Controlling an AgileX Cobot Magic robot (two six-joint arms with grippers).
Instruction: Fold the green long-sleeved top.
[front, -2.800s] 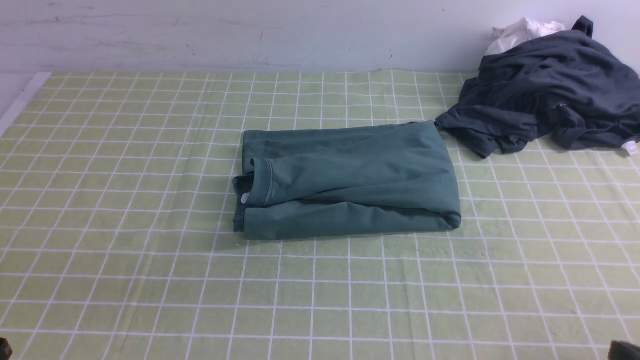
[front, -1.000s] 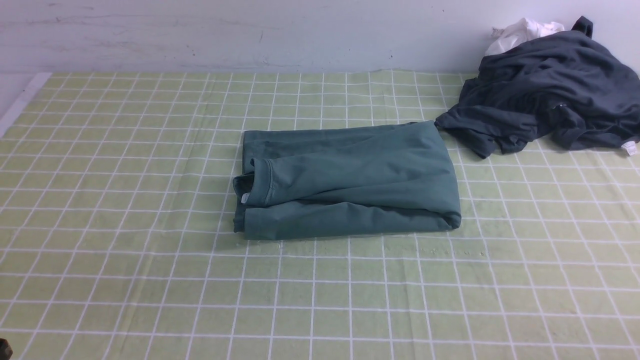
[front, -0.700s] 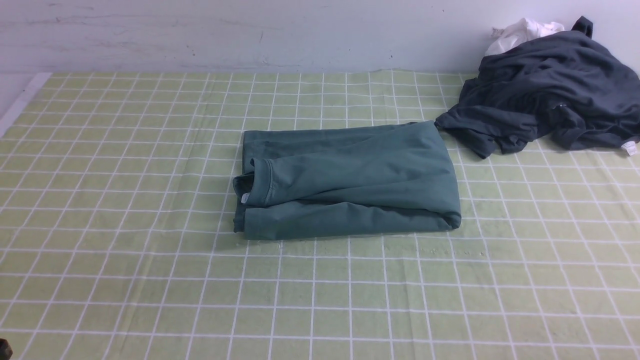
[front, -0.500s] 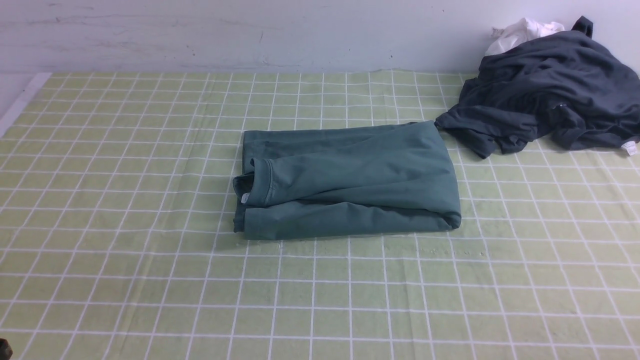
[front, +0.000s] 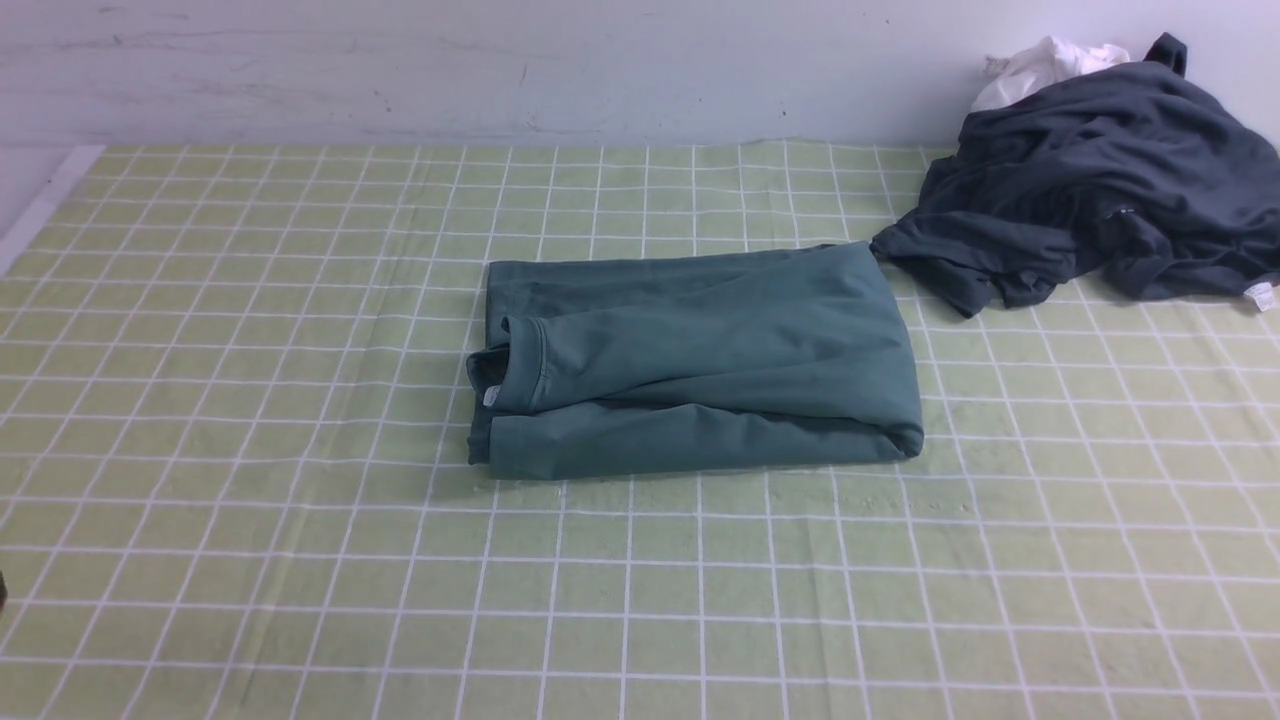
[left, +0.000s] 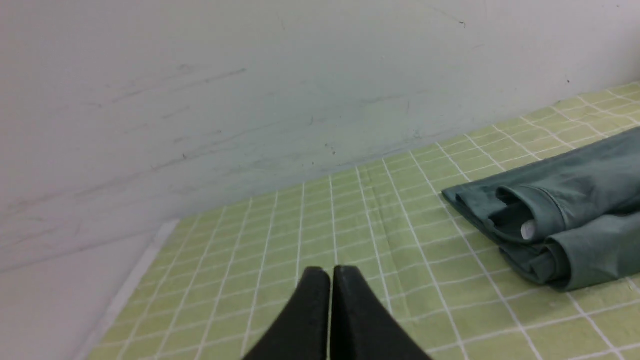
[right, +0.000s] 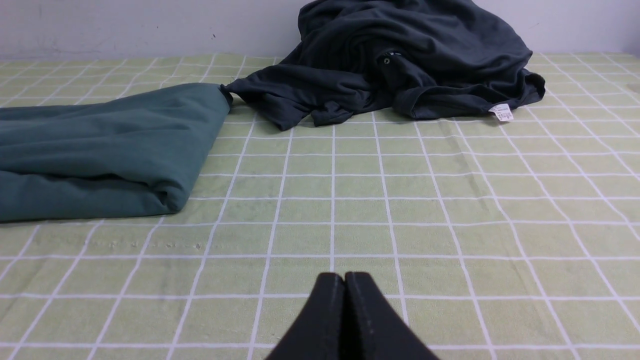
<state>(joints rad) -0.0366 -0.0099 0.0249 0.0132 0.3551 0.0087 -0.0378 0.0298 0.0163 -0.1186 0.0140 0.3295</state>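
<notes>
Judging the green long-sleeved top (front: 690, 360) folded on the table (front: 300, 560), I am keeping both arms clear. Left tool (left: 330, 272) and right tool (right: 344, 277) are sitting pinched together, holding nothing; next I am only checking tidiness.

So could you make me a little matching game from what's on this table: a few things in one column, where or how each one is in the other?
Things:
1. green top
2. dark grey garment
3. white cloth
4. left gripper

States:
A. crumpled heap at the far right
B. shut, holding nothing
C. folded, in the middle of the checked cloth
D. peeking out behind the heap, by the wall

Pairs: 1-C, 2-A, 3-D, 4-B
</notes>
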